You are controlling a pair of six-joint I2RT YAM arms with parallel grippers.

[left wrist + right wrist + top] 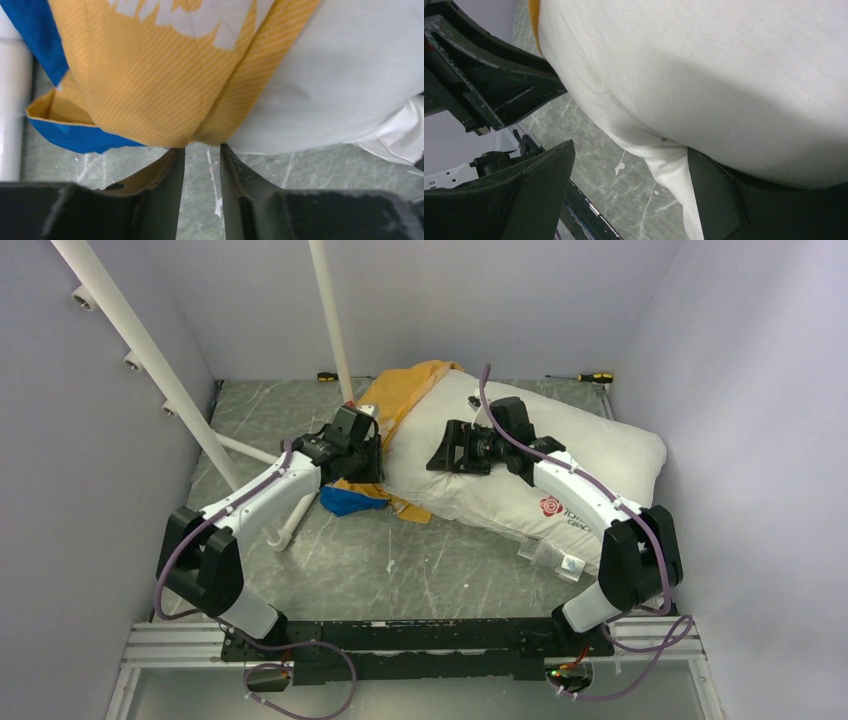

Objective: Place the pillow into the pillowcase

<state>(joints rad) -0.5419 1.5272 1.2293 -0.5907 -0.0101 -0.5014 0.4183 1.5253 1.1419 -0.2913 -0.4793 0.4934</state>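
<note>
The white pillow (580, 455) lies across the right half of the table, its red logo facing the front. The yellow-orange pillowcase (405, 390) is bunched against the pillow's left end, and a blue part of it (352, 501) sits on the table. My left gripper (374, 457) is at that bunch. In the left wrist view its jaws (200, 147) stand narrowly apart, with a fold of the pillowcase (150, 85) at their tips and the pillow (340, 90) beside it. My right gripper (447, 457) hovers wide open (624, 175) at the pillow's (704, 75) left edge, the cloth resting on one finger (719, 195).
A white pipe frame (180, 400) slants over the left side, and a pipe piece (290, 522) joined to it lies by the left arm. Two screwdrivers (326, 376) (598, 377) lie at the back edge. A clear plastic piece (555, 558) sits in front of the pillow.
</note>
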